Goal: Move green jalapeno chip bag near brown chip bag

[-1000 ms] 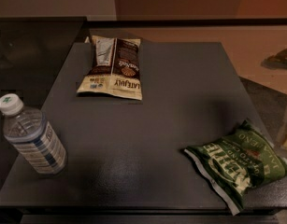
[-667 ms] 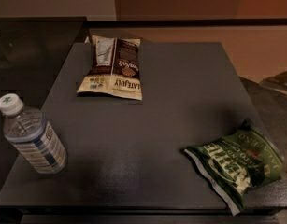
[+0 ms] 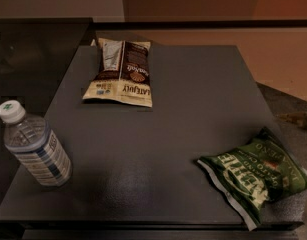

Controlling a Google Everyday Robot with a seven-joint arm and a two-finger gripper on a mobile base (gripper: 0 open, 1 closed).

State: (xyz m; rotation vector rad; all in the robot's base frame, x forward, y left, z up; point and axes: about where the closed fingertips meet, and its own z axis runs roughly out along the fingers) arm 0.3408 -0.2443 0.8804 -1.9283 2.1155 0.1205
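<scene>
Green jalapeno chip bag (image 3: 255,176): nearest thing in view, well apart from the brown chip bag (image 3: 122,74), to its near right. It lies aslant, with the white sealed edge turned to the near left, and is crinkled and puffed rather than flat.
Bag's footing: on the near-right corner of the table (image 3: 193,94), at the corner diagonally opposite the brown chip bag. Its right side is at or just over the table's right edge.
Water bottle (image 3: 35,146): to the near left of the brown chip bag, capped, and off the likely path.
Open room: bare dark tabletop runs from the green bag to the brown chip bag's right and near sides, so a far-left diagonal carry looks unobstructed.
Brown chip bag: farthest, lying flat, long axis running near to far, with a cream end toward the camera.
Gripper: partly in frame at the right edge, to the near right of the brown chip bag. Its jaws stand open and hold nothing.
</scene>
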